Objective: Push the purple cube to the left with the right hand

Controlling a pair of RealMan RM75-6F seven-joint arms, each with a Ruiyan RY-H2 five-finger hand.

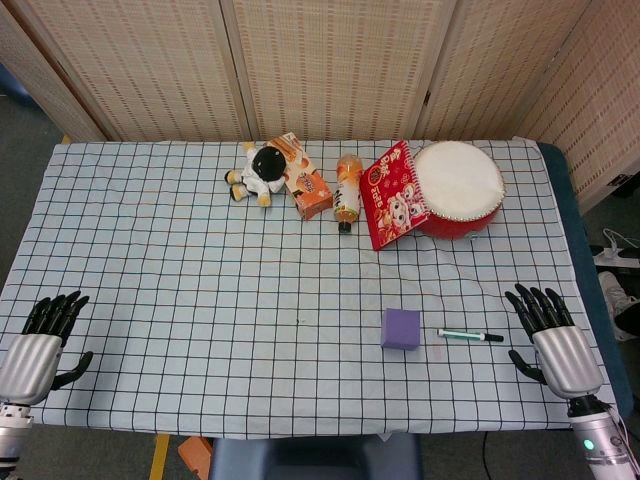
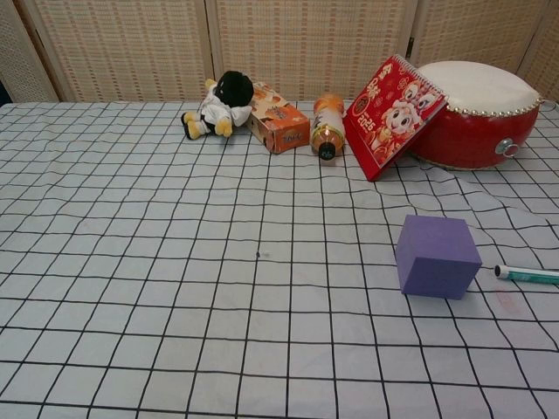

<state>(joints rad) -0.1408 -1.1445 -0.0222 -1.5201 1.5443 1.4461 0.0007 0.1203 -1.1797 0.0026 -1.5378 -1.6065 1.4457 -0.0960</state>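
Note:
The purple cube (image 1: 401,329) (image 2: 436,256) sits on the checked tablecloth, right of centre and near the front edge. My right hand (image 1: 549,336) lies at the table's front right corner, fingers spread and holding nothing, well to the right of the cube. A green marker (image 1: 469,336) (image 2: 527,274) lies between that hand and the cube. At the front left corner my left hand (image 1: 42,340) is open with nothing in it. Neither hand shows in the chest view.
Along the back stand a plush toy (image 1: 260,172), an orange box (image 1: 305,178), an orange bottle (image 1: 347,187), a red calendar (image 1: 393,194) and a red drum (image 1: 459,189). The tablecloth (image 1: 200,300) stretches left of the cube.

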